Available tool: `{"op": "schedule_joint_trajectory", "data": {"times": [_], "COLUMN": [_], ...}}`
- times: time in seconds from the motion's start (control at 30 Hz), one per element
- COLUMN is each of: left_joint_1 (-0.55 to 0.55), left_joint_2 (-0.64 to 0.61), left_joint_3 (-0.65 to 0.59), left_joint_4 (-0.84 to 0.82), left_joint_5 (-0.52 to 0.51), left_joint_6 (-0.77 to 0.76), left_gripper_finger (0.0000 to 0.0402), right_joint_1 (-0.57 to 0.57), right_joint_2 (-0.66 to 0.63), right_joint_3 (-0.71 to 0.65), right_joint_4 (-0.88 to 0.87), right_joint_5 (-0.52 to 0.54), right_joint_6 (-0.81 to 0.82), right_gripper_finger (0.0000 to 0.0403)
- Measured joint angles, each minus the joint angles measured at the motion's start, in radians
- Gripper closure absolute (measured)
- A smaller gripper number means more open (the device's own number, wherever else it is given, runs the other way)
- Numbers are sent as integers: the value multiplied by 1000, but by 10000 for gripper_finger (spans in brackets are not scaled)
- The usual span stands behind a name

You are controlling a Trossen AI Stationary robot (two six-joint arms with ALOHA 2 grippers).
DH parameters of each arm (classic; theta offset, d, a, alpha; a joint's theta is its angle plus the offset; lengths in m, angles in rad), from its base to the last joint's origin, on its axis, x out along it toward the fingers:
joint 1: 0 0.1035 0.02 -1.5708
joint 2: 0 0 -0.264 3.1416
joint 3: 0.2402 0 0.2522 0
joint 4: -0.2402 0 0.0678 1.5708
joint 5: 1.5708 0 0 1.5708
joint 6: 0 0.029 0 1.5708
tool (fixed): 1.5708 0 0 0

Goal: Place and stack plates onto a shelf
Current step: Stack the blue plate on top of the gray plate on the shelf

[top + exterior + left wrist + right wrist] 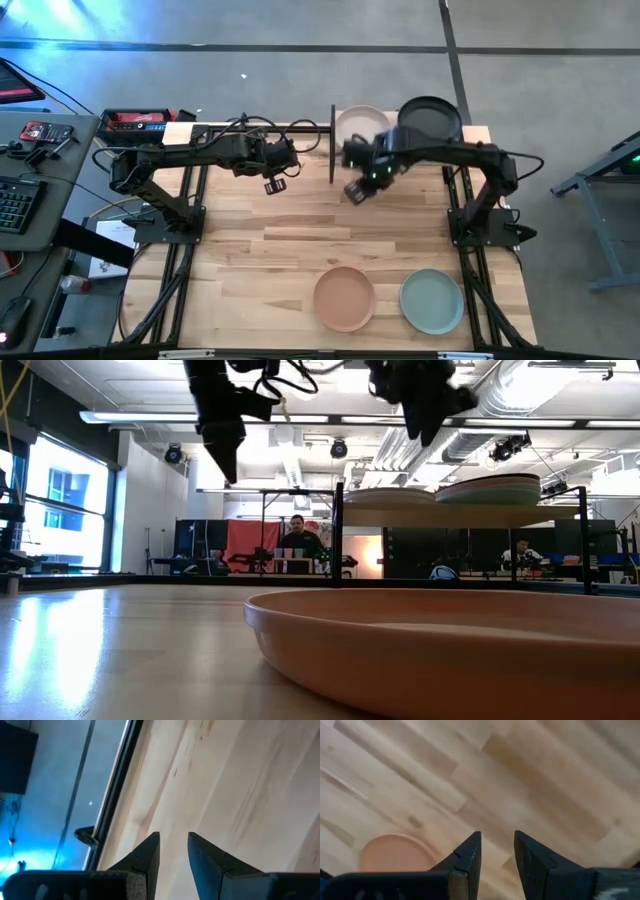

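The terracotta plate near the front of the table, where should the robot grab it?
Probably by the rim. The terracotta plate lies flat on the table, shallow, its raised edge thin enough to pinch. The right gripper, open and empty, hangs nearest; coming from above onto its far edge looks easiest.

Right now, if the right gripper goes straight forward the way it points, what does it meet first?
Probably bare tabletop. The right gripper, open and empty, points down at plain wood. The terracotta plate lies off to one side of that line, though depth is hard to judge.

Ceiling strip lights and a window are glaring in the low view, silhouetting both arms. The near terracotta plate is looking soft, perhaps out of focus.
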Motion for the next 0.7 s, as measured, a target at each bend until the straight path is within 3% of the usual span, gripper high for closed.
{"op": "schedule_joint_trajectory", "data": {"times": [0.7], "left_joint_1": [-2], "left_joint_2": [0], "left_joint_3": [0], "left_joint_4": [-23], "left_joint_5": [295], "left_joint_6": [-55], "left_gripper_finger": [312], "right_joint_1": [667], "right_joint_2": [57], "right_joint_3": [-1], "right_joint_4": [-2], "right_joint_5": [73], "right_joint_6": [1092], "right_gripper_finger": [308]}}
